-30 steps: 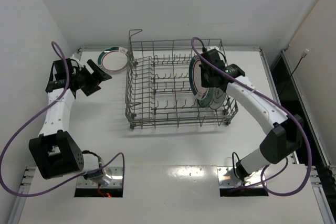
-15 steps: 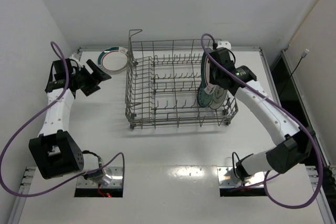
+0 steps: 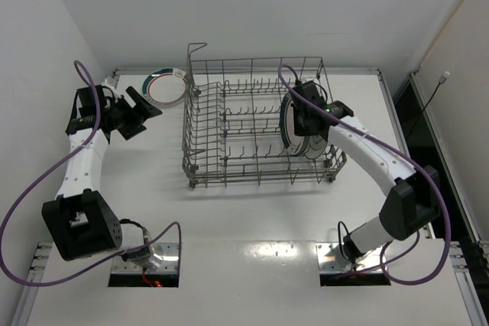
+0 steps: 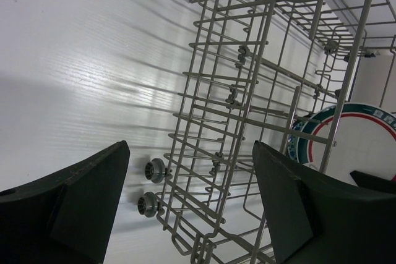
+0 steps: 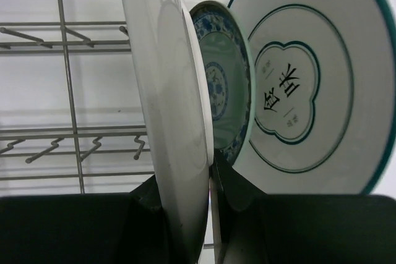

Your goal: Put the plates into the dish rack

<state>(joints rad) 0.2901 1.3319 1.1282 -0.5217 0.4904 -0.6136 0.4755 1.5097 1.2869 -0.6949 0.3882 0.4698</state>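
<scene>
The grey wire dish rack [image 3: 244, 124] stands mid-table. My right gripper [image 3: 300, 117] is shut on the rim of a white plate with a green-and-red band [image 3: 286, 121] and holds it upright inside the rack's right end. In the right wrist view this plate [image 5: 170, 97] is edge-on between my fingers [image 5: 207, 183]. Right behind it stand a small teal patterned plate [image 5: 223, 81] and a white plate with a thin dark ring [image 5: 309, 78]. Another banded plate [image 3: 164, 86] lies flat on the table, left of the rack. My left gripper [image 3: 142, 114] is open and empty near it.
The left wrist view looks through the rack's side wires [image 4: 247, 91] and small wheels [image 4: 154, 170] to a banded plate [image 4: 362, 143] beyond. The white walls close in at the left and back. A dark strip runs along the table's right edge [image 3: 409, 112].
My right gripper swung right with the plate, then came back left and lower into the rack, close to the standing plates. The left arm has not moved.
</scene>
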